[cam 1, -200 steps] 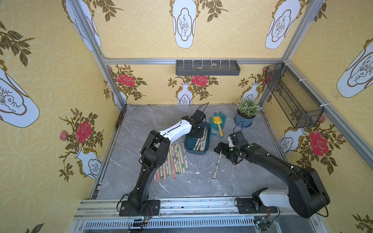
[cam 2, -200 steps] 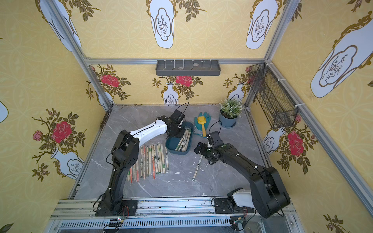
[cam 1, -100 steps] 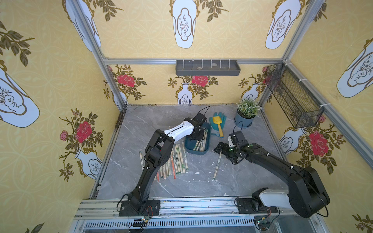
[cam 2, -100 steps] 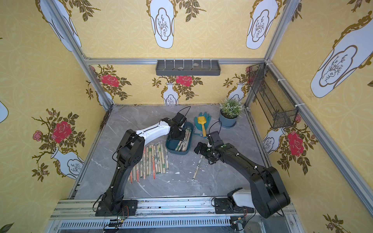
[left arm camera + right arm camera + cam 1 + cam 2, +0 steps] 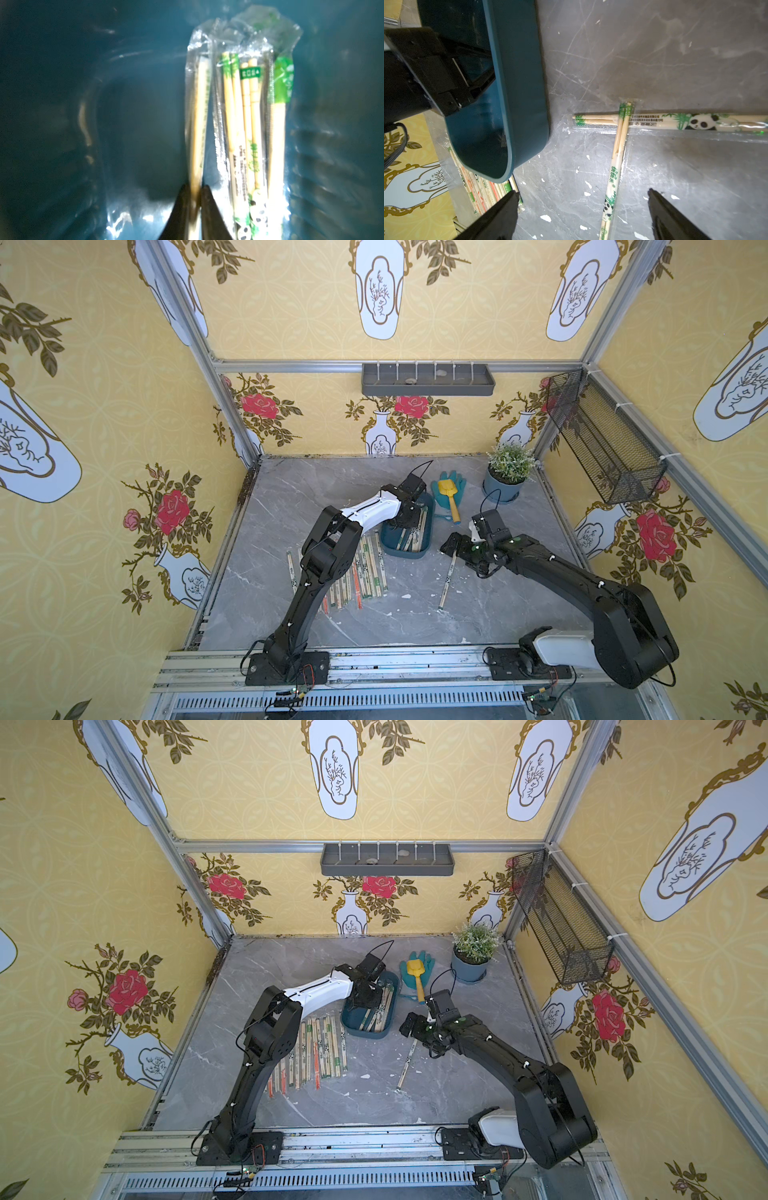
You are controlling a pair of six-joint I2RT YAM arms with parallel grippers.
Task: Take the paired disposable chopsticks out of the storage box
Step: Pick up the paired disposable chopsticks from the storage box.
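**Teal tub, bamboo sticks, one pair pinched**

Green bamboo-leaf prints run along the clear, crinkled wrappers of the chopstick pairs (image 5: 245, 124) lying on the floor of the storage box (image 5: 124, 124). One wrapper carries a small green tag with white characters (too blurred to read), another has a solid green band, and panda faces show at the near ends. The left gripper (image 5: 195, 192) is down inside the box. Its dark fingertips are closed on a single wrapped pair (image 5: 198, 116) at the edge of that bundle.

The right gripper (image 5: 583, 192) hangs over the table with its jaws wide apart, holding nothing. On the table between its spread fingers lies a panda-printed pair (image 5: 614, 166) with green characters. It crosses a second panda pair (image 5: 675, 122) whose black small print is too fine to read.

The box is fairly deep, ribbed inside, dark teal plastic with rounded corners. Just beside it a row of pale pairs (image 5: 370, 568) lies side by side, some marked red-orange.

The tabletop (image 5: 282, 506) is grey and marble-patterned, flecked with white. Beyond the box a yellow toy shovel (image 5: 449, 493) rests on teal gloves (image 5: 460, 485), near a potted plant (image 5: 508, 466). Yellow wallpaper (image 5: 104, 406) shows red roses and white vases. A grey wall tray (image 5: 428, 387) and a black wire-mesh basket (image 5: 602, 443) hang on it.
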